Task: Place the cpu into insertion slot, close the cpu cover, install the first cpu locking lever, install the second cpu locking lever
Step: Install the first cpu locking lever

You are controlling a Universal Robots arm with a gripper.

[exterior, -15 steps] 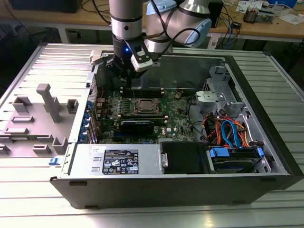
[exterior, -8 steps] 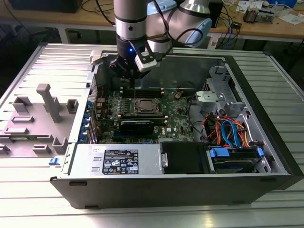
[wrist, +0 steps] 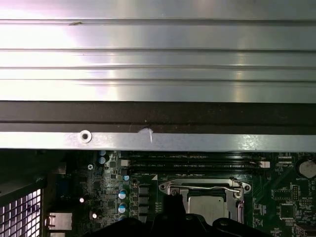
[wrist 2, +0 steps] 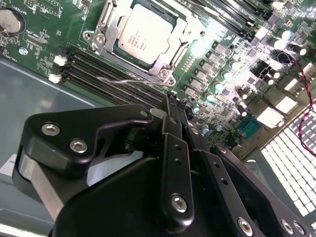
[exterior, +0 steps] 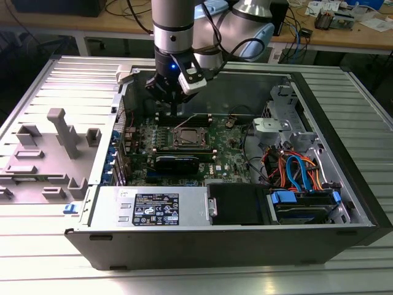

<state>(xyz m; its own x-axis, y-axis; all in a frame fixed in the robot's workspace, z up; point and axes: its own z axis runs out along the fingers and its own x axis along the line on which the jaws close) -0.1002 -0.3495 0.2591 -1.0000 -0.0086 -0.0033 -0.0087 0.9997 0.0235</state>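
A robot arm (exterior: 175, 31) hung over an open computer case (exterior: 215, 246), its black gripper (exterior: 175, 109) poised above the far edge of the green motherboard (exterior: 230, 147), close to the case's rear wall. In the second wrist view the gripper (wrist 2: 173, 101) had its fingers (wrist 2: 176, 148) drawn together at the tips with nothing visibly between them. The tips stood over the long black memory slots (wrist 2: 108, 81) that ran along one edge of the socket.

The cpu (wrist 2: 143, 37) sat in the insertion slot (exterior: 189, 137), near the middle of the board on its rear half. Its silver-grey top showed through the square window of the cpu cover (wrist 2: 181, 48). The cover lay flat over the chip and framed it on all sides.

A thin wire lever (wrist 2: 123, 80) reached out over the memory slots, just beside the socket's edge. Whether it was latched could not be told.

In the first wrist view, the cpu (wrist: 210, 207) appeared just beyond the gripper's (wrist: 173, 219) dark body. A metal bar of the socket frame crossed the edge of the socket nearer the case's rim (wrist: 158, 140).
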